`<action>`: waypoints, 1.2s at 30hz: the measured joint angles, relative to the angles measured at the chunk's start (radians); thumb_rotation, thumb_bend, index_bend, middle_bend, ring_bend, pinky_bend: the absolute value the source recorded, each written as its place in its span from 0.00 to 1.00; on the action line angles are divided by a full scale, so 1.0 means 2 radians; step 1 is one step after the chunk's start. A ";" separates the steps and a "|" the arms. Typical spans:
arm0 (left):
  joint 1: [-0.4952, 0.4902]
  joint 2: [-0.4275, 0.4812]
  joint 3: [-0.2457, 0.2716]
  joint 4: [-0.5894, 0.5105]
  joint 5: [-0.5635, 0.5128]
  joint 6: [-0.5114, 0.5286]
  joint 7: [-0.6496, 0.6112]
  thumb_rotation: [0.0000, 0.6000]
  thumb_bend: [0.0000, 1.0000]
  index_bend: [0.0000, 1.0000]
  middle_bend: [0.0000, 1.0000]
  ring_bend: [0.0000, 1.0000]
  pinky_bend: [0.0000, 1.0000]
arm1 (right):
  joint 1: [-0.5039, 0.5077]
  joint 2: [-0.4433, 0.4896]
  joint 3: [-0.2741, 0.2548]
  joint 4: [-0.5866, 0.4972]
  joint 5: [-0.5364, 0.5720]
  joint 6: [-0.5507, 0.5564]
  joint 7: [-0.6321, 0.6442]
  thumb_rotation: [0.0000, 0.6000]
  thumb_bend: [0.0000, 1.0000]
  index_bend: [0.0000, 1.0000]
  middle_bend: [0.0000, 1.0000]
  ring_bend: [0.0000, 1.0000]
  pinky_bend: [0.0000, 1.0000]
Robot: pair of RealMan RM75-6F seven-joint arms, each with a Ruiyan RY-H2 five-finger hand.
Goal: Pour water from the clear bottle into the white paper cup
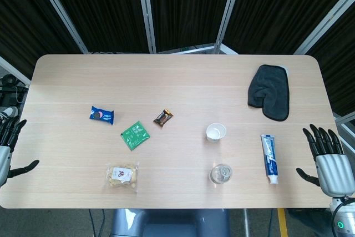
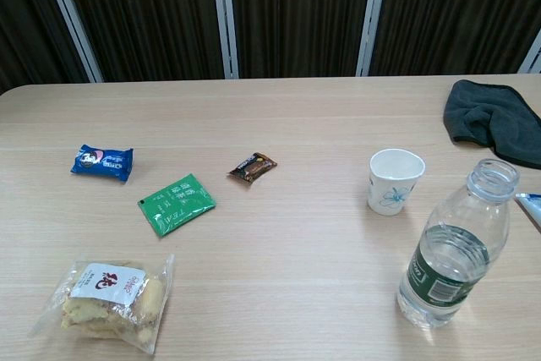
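The clear bottle stands upright and uncapped near the table's front edge, partly filled with water; the chest view shows the bottle at the lower right. The white paper cup stands upright just behind it, and its open mouth shows in the chest view. My right hand hovers off the table's right edge, fingers spread, holding nothing. My left hand sits off the left edge, fingers apart and empty. Neither hand appears in the chest view.
A toothpaste tube lies right of the bottle. A dark mitt lies at the back right. Snack packets lie to the left: a blue one, a green one, a brown one and a clear bag of biscuits.
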 measured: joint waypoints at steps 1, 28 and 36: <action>0.000 0.000 0.000 0.000 0.000 0.000 0.000 1.00 0.00 0.00 0.00 0.00 0.00 | 0.000 0.002 -0.001 -0.002 -0.001 -0.001 0.004 1.00 0.00 0.00 0.00 0.00 0.00; 0.003 -0.003 -0.004 -0.025 -0.002 0.009 0.029 1.00 0.00 0.00 0.00 0.00 0.00 | 0.149 -0.050 -0.124 0.214 -0.159 -0.187 0.532 1.00 0.00 0.00 0.06 0.00 0.01; 0.001 -0.007 -0.003 -0.020 -0.008 -0.002 0.035 1.00 0.00 0.00 0.00 0.00 0.00 | 0.177 -0.086 -0.134 0.223 -0.161 -0.200 0.545 1.00 0.00 0.00 0.07 0.00 0.02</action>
